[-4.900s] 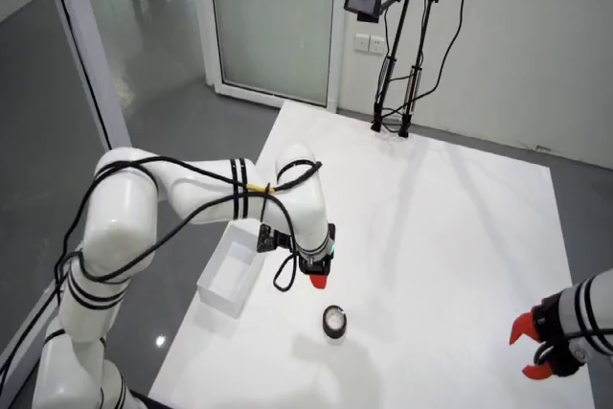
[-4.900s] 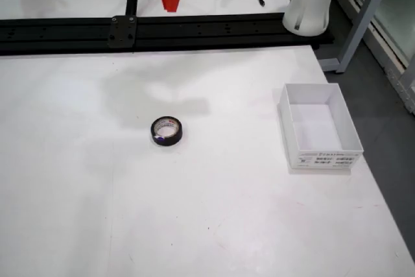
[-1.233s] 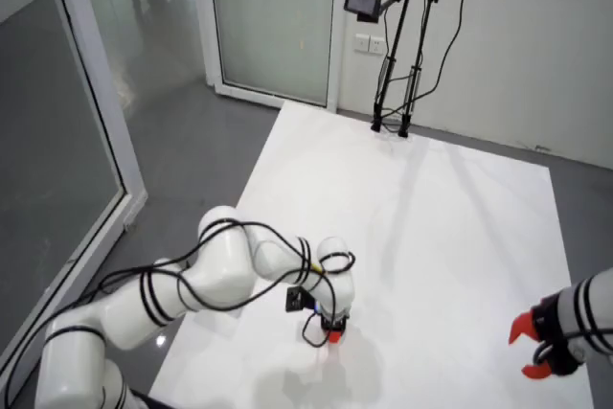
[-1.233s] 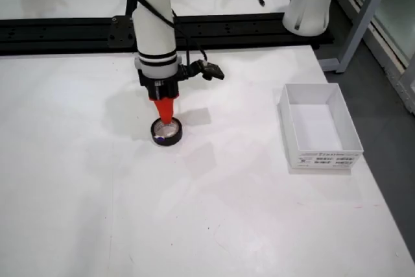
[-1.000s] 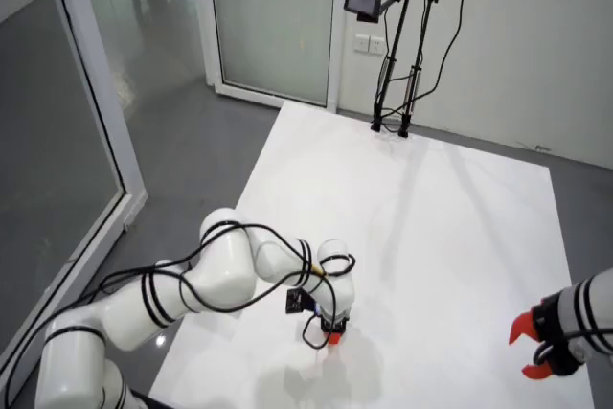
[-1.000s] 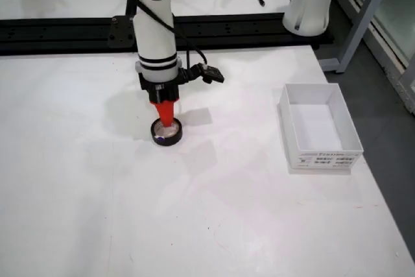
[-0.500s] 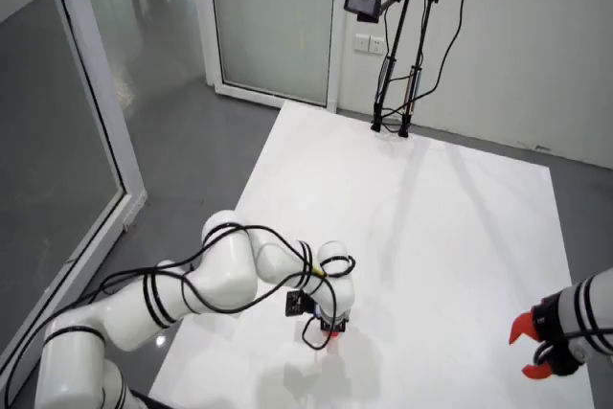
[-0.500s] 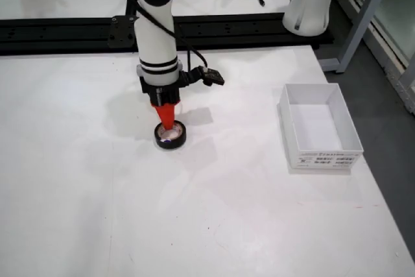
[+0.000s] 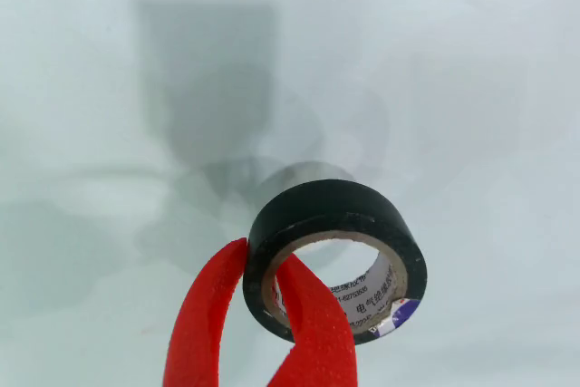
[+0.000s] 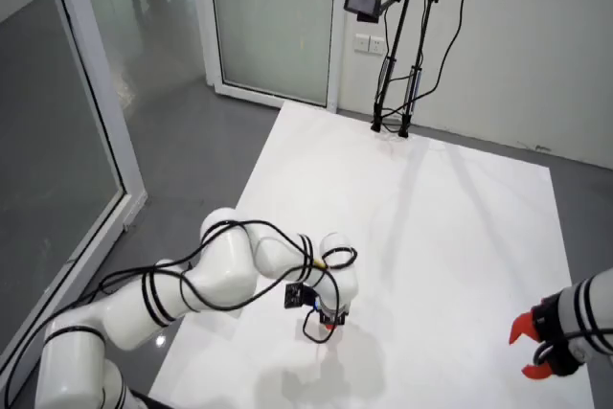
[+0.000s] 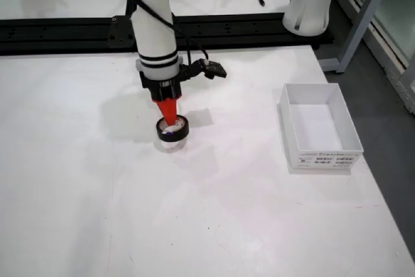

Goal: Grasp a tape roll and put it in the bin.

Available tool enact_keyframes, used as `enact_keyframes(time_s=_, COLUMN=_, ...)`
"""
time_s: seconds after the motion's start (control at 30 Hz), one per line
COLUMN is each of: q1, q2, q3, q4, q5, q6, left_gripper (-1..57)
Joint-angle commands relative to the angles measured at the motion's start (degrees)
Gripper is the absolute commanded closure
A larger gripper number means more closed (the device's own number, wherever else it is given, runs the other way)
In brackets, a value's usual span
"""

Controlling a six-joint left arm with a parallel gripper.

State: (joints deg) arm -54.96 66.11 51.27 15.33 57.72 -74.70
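Observation:
In the view that rides on the gripper, a black tape roll (image 9: pixel 344 210) with a cardboard core hangs above the white table, its shadow below it. My gripper (image 9: pixel 261 260) is shut on the roll's near wall, one red finger outside and one inside the hole. From the front view, the gripper (image 11: pixel 170 119) points straight down with the roll (image 11: pixel 175 130) at its tips, a little off the table. The white open bin (image 11: pixel 324 158) stands to the right, well apart. In the high view my arm covers the roll and the bin; only the gripper (image 10: pixel 327 325) tip shows.
A black rail (image 11: pixel 214 30) runs along the table's back, with a white arm base (image 11: pixel 311 4) at its right end. The table's right edge lies just past the bin. A second arm's red gripper (image 10: pixel 536 352) rests still at the high view's lower right.
The gripper dropped onto the roll, shut on its wall, then lifted it off the table and shifted it slightly right in the front view.

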Motion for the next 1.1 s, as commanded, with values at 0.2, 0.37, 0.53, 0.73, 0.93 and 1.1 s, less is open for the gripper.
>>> enact_keyframes(time_s=0.2, q1=4.68, q2=-12.15, q3=1.38, q4=3.03, q5=12.77, q6=3.34, left_gripper=57.0)
enact_keyframes(time_s=0.37, q1=8.11, q2=-16.8, q3=5.95, q4=3.03, q5=12.77, q6=3.34, left_gripper=57.0)
enact_keyframes(time_s=0.53, q1=11.98, q2=-21.81, q3=12.27, q4=2.24, q5=12.95, q6=3.34, left_gripper=57.0)
enact_keyframes(time_s=0.73, q1=17.52, q2=-28.23, q3=21.24, q4=0.22, q5=13.04, q6=2.37, left_gripper=57.0)
enact_keyframes(time_s=0.93, q1=22.61, q2=-33.15, q3=27.74, q4=-0.83, q5=13.04, q6=1.32, left_gripper=57.0)
enact_keyframes(time_s=1.1, q1=25.51, q2=-36.32, q3=31.96, q4=-0.92, q5=13.04, q6=-0.44, left_gripper=57.0)
